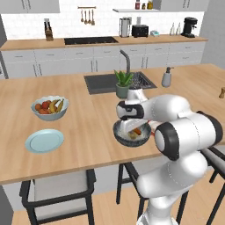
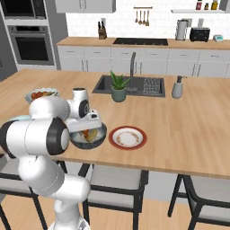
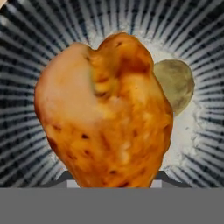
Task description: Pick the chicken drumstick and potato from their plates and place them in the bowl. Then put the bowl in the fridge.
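Lowering drumstick (image 3: 105,113) into bowl (image 1: 119,133) | potato (image 3: 175,83) already placed inside | both plates emptied | tool (image 1: 132,128) seemingly pinching drumstick | release and fridge step left

White tiled wall (image 1: 105,17); grey cabinets (image 2: 148,60); wooden island (image 1: 88,132); stools (image 2: 117,184).

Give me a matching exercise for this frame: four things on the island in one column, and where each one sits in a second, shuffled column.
Things:
1. potato
2. blue plate
3. red-rimmed plate
4. potted plant

Places:
A. beside the sink
B. in the dark bowl, next to the drumstick
C. bare, on the counter in front of the fruit bowl
D. bare, on the counter beside the dark bowl

Pairs: 1-B, 2-C, 3-D, 4-A
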Controlling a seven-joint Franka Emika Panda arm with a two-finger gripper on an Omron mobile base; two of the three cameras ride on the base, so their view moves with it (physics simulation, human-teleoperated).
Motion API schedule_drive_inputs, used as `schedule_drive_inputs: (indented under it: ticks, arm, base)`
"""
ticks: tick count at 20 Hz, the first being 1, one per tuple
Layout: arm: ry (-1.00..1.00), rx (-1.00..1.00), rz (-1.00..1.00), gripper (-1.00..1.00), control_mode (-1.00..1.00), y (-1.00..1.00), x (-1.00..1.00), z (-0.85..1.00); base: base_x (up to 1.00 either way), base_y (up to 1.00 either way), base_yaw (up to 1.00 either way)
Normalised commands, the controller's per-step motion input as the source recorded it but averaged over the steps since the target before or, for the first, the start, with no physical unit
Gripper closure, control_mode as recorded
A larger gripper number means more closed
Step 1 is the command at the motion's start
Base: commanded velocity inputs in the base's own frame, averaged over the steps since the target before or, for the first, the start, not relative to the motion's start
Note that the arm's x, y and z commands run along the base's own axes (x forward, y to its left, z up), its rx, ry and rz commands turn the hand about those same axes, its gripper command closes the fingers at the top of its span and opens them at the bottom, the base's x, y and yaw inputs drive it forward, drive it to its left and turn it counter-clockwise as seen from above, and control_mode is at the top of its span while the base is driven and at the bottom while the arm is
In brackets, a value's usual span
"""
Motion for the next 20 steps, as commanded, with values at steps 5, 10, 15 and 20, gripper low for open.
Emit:
schedule_drive_inputs:
  ticks: [5,10,15,20]
  arm:
    - [-0.03,0.0,0.07,1.0,-1.0,0.0,0.26,-0.18]
    - [-0.05,0.0,0.07,-1.0,-1.0,0.0,0.27,-0.12]
    - [-0.03,0.0,0.06,-1.0,-1.0,0.0,0.13,-0.04]
    - [0.0,0.0,0.0,-1.0,-1.0,0.0,-0.09,0.02]
  base:
    - [0.0,0.0,0.0]
    - [0.0,0.0,0.0]
    - [0.0,0.0,0.0]
    - [0.0,0.0,0.0]
